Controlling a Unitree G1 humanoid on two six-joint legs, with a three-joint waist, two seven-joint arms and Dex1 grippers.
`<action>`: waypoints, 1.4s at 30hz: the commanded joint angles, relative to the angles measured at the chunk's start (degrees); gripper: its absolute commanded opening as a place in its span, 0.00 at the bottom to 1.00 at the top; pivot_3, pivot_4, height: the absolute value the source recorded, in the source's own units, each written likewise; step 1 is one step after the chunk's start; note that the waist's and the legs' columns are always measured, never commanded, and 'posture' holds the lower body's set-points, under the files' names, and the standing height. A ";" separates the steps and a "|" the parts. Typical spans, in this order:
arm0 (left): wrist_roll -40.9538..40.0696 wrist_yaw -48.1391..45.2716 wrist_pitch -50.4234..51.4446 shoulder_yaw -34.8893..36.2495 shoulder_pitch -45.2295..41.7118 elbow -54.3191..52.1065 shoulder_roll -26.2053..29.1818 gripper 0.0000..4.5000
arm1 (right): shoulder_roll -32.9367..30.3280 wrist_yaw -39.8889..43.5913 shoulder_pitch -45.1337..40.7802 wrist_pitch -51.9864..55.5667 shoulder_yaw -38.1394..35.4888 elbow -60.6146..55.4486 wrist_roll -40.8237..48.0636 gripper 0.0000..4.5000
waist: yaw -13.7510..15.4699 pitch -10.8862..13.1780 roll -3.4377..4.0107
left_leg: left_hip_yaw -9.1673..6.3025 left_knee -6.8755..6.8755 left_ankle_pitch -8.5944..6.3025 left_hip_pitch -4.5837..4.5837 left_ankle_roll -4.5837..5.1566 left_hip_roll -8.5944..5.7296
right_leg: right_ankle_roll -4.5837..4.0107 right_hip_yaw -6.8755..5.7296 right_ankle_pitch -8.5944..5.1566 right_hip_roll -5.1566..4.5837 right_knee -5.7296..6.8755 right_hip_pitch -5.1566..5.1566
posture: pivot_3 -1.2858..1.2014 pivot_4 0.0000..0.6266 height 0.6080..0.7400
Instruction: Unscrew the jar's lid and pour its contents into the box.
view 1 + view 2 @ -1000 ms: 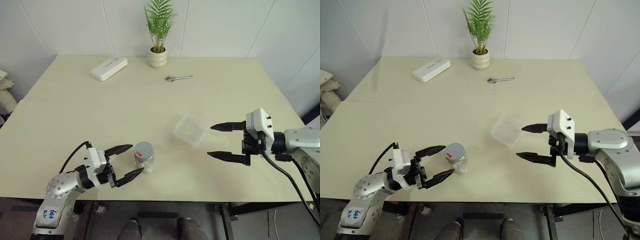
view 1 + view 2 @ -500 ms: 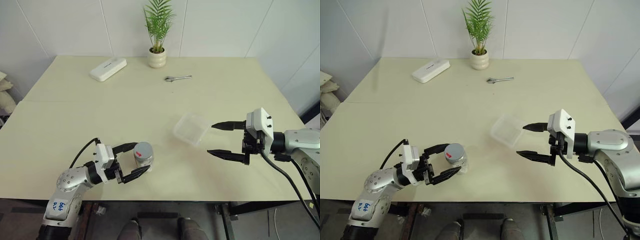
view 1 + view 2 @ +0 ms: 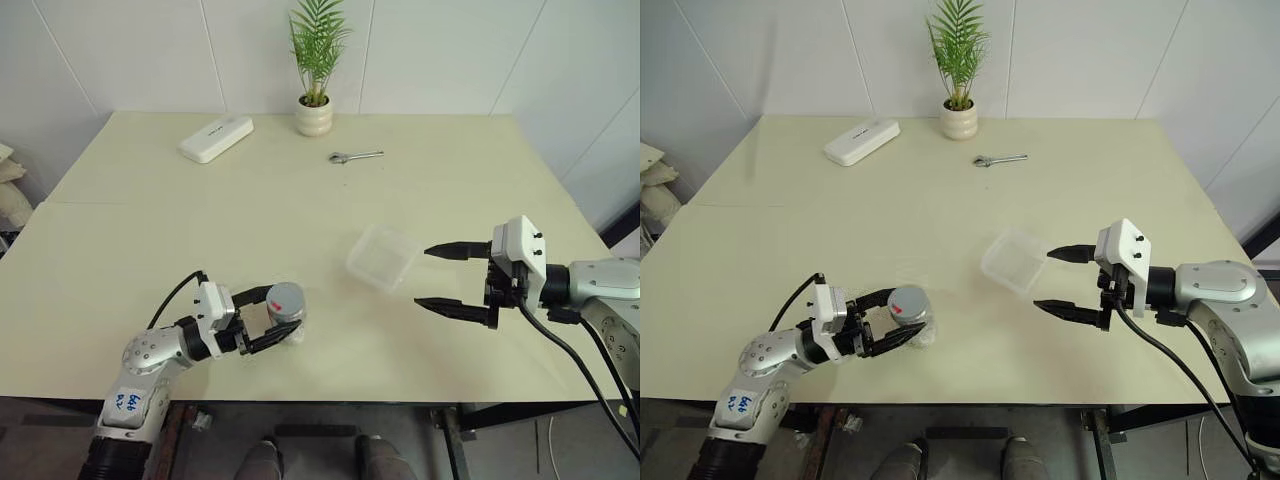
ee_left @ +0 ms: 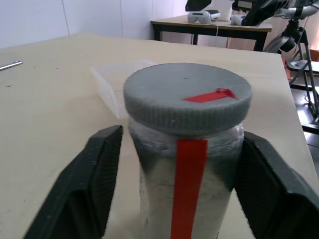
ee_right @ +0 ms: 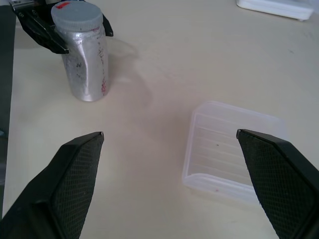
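Observation:
The jar (image 3: 288, 322) stands upright near the table's front edge, left of centre, with its grey lid (image 3: 286, 298) screwed on and a red mark on top. A red strip runs down the jar's side (image 4: 187, 199). My left gripper (image 3: 283, 313) is closing on the jar, one finger on each side just below the lid. The contents are hidden behind the jar's silvery, cloudy wall. The clear box (image 3: 383, 257) lies on the table to the right of the jar. Further right, my right gripper (image 3: 421, 278) hovers open and holds nothing, pointing toward the box.
At the back of the table are a flat white device (image 3: 216, 137), a potted plant (image 3: 314, 117) and a small wrench (image 3: 355, 156). The jar sits close to the table's front edge (image 3: 300, 398).
My left gripper's fingers, wide open around the jar before, are closing in on its sides. The right gripper has stayed where it was, still open.

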 commanded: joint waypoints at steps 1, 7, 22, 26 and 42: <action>0.41 -0.33 -1.29 0.13 -0.37 -0.17 0.13 0.47 | 0.18 -0.37 -1.06 -0.69 -1.28 -1.81 0.18 1.00 | -0.03 0.00 0.00 | 0.00 0.00 0.00 0.01 0.00 0.00 | 0.01 0.00 0.00 0.00 0.00 0.00 | 0.52 0.24 1.00; 0.31 -0.20 -0.71 0.83 -0.81 -0.11 0.80 0.44 | 0.42 -1.30 -1.50 -0.23 -1.44 -2.31 0.42 1.00 | -0.03 0.00 0.00 | 0.02 0.00 0.00 0.01 0.00 0.00 | 0.01 0.02 0.01 0.00 0.00 0.00 | 0.52 0.24 1.00; -3.87 -4.78 3.59 4.45 -13.86 7.80 4.80 0.44 | 10.01 -18.22 -14.36 15.32 1.82 -9.27 5.10 1.00 | -0.06 0.00 0.00 | 0.02 -0.01 0.00 0.02 0.00 0.01 | 0.01 0.05 0.03 0.03 0.06 -0.03 | 0.52 0.24 1.00; -6.16 -6.92 6.64 3.96 -19.48 9.69 4.03 0.44 | 15.62 -24.75 -19.51 21.04 3.95 -11.76 7.06 1.00 | -0.09 0.00 0.00 | 0.02 -0.06 0.00 0.02 0.00 0.01 | 0.02 0.04 0.03 0.03 0.08 -0.04 | 0.52 0.24 1.00; -1.11 -11.03 7.81 -0.49 -31.78 20.20 2.20 0.44 | 31.99 -43.36 -28.65 27.74 13.69 -9.04 -2.92 1.00 | -0.28 0.00 0.00 | -0.01 -0.20 -0.01 -0.06 0.03 0.03 | 0.88 0.03 0.49 0.08 0.45 -0.40 | 0.52 0.24 1.00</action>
